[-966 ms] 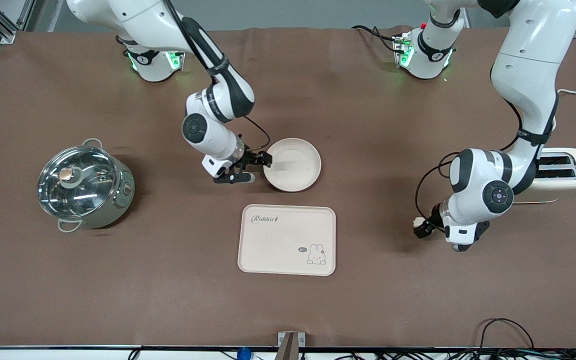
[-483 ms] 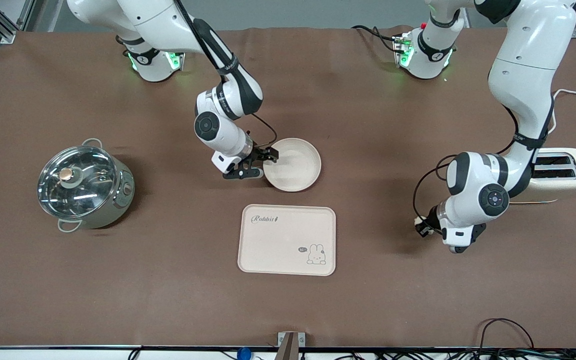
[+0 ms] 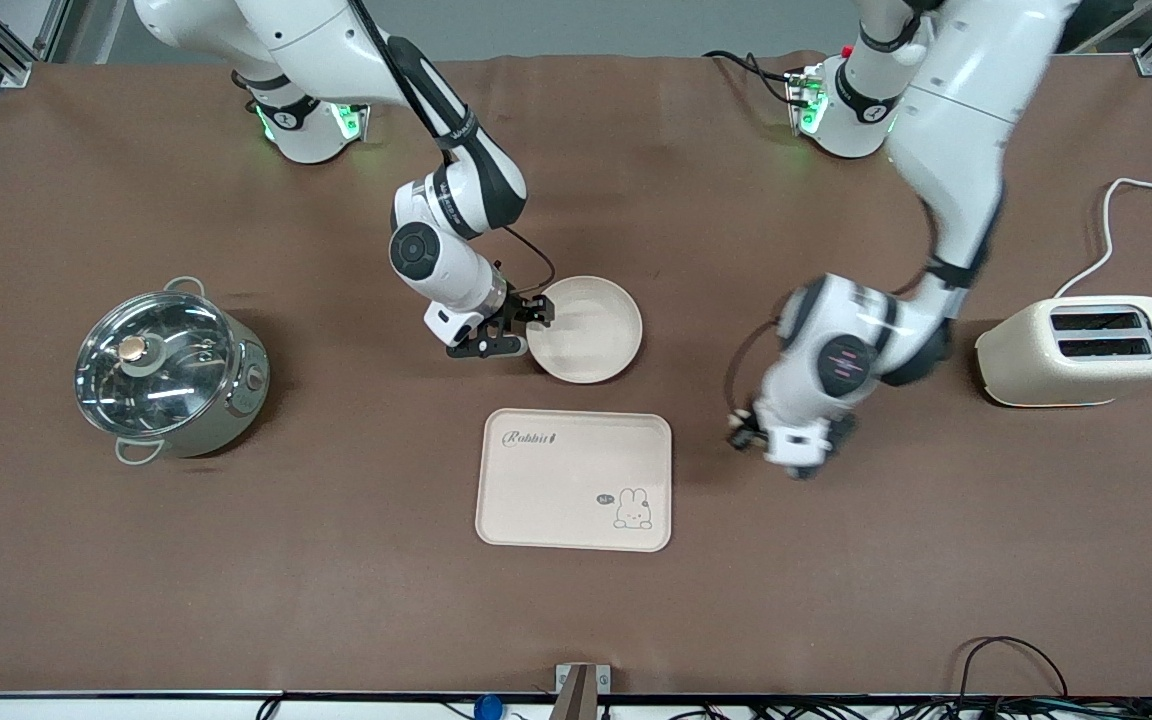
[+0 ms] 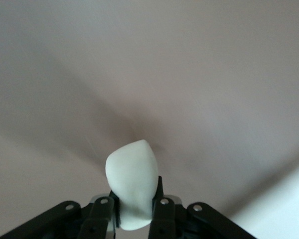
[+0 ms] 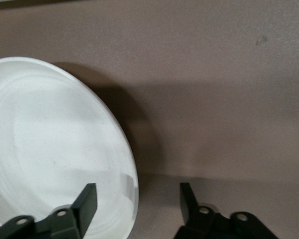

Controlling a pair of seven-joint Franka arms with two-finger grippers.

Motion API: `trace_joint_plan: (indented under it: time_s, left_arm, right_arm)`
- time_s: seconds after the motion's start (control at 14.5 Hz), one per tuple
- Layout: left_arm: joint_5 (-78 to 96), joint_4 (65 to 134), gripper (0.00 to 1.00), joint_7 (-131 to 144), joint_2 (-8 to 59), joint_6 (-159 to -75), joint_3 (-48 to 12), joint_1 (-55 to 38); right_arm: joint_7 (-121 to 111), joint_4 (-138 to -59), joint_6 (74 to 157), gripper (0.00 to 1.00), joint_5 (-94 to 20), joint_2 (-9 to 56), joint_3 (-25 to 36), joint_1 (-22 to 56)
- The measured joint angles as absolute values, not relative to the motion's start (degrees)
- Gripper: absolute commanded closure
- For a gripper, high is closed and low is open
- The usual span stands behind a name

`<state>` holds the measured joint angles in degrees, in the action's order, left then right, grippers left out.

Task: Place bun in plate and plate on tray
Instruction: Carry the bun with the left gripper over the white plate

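Observation:
The round cream-white plate (image 3: 591, 335) lies on the table, farther from the front camera than the tray (image 3: 566, 480) with its "Rabbit" lettering. My right gripper (image 3: 526, 330) is open at the plate's rim on the side toward the right arm's end. In the right wrist view the plate (image 5: 50, 149) has its rim between the spread jaws of my right gripper (image 5: 135, 199), one inside and one outside. My left gripper (image 3: 744, 432) is over the bare table beside the tray. In the left wrist view my left gripper (image 4: 133, 209) is shut on the pale bun (image 4: 132, 179).
A steel pot with a glass lid (image 3: 168, 372) stands toward the right arm's end of the table. A cream toaster (image 3: 1081, 352) with a white cable stands toward the left arm's end. Brown cloth covers the table.
My left arm has swung with the bun from beside the toaster toward the tray. My right gripper shifted onto the plate's rim, then stayed there.

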<state>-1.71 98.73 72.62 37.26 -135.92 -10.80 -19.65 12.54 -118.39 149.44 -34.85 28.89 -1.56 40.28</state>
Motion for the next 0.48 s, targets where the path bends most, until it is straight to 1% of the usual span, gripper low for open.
trace_joint_plan:
  time_s: [0.21, 0.34, 0.41, 0.48]
  left_arm:
    - [-1.76, 96.06, 0.73, 82.82, 37.17, -135.78, -10.55, -31.16]
    - [-1.76, 95.47, 0.73, 84.87, 37.18, -135.42, -10.42, -34.56]
    - [-1.76, 95.49, 0.72, 85.38, 37.30, -135.18, -10.41, -35.49]
    - [-1.76, 95.51, 0.68, 85.64, 37.64, -135.08, -10.39, -36.14]
  right_arm:
    - [12.55, -118.39, 149.45, 0.71, -34.86, 28.89, -1.54, 40.29]
    - [12.55, -118.39, 149.46, 0.82, -34.86, 28.89, -1.53, 40.30]
    - [12.57, -118.39, 149.47, 0.90, -34.86, 28.89, -1.52, 40.30]
    - [12.57, -118.39, 149.48, 0.98, -34.86, 28.88, -1.51, 40.30]
